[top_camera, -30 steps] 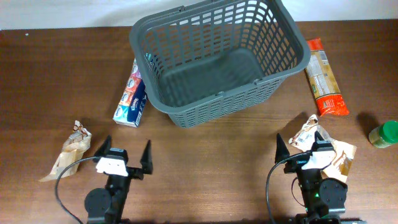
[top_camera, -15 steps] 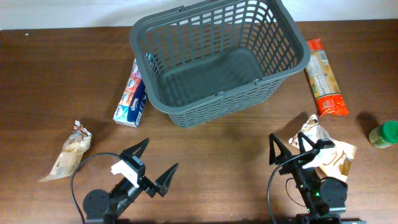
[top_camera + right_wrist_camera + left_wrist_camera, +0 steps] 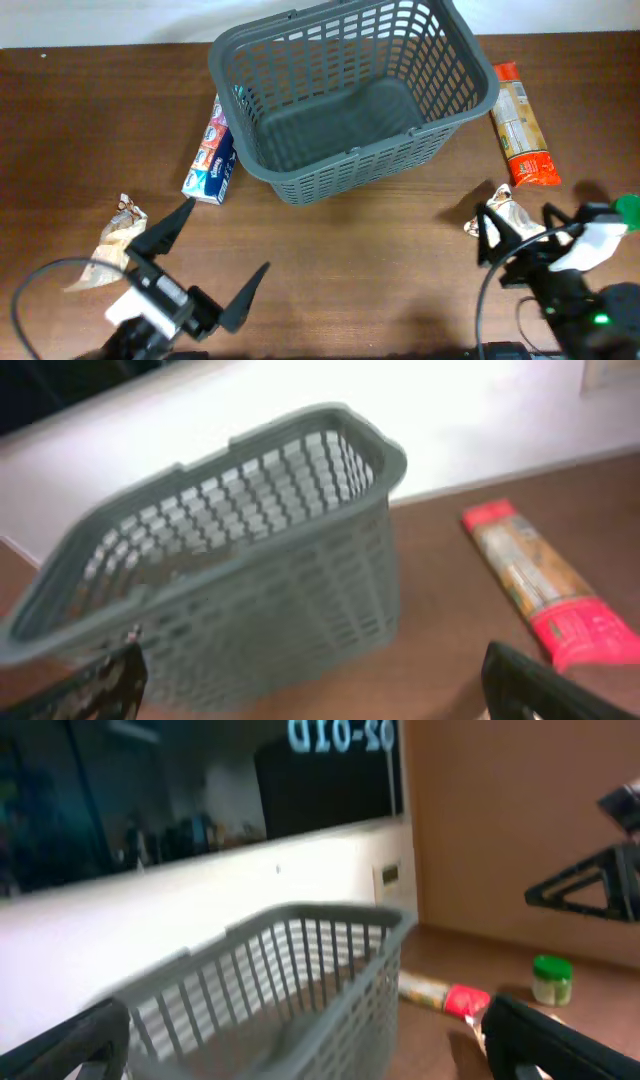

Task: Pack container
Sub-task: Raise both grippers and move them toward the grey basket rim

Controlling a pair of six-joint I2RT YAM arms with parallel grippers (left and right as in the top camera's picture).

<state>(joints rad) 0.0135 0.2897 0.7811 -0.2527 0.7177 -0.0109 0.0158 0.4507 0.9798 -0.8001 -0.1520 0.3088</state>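
The dark grey lattice basket [image 3: 352, 92] stands empty at the table's back centre; it also shows in the left wrist view [image 3: 300, 980] and the right wrist view [image 3: 230, 550]. My left gripper [image 3: 205, 255] is open and empty, raised above the front left. My right gripper [image 3: 520, 222] is open and empty at the front right, above a brown snack bag [image 3: 500, 212]. A blue-and-white box [image 3: 212, 158] lies left of the basket. A long orange-and-red packet [image 3: 521, 124] lies to its right and shows in the right wrist view [image 3: 540, 585].
A second brown snack bag [image 3: 112, 245] lies at the front left, partly under my left arm. A green-lidded jar [image 3: 628, 208] stands at the right edge and shows in the left wrist view [image 3: 551, 980]. A white wall runs behind the table.
Both arms have lifted off their rest poses. The left gripper swung up; the right gripper moved right and up. Both stay open.
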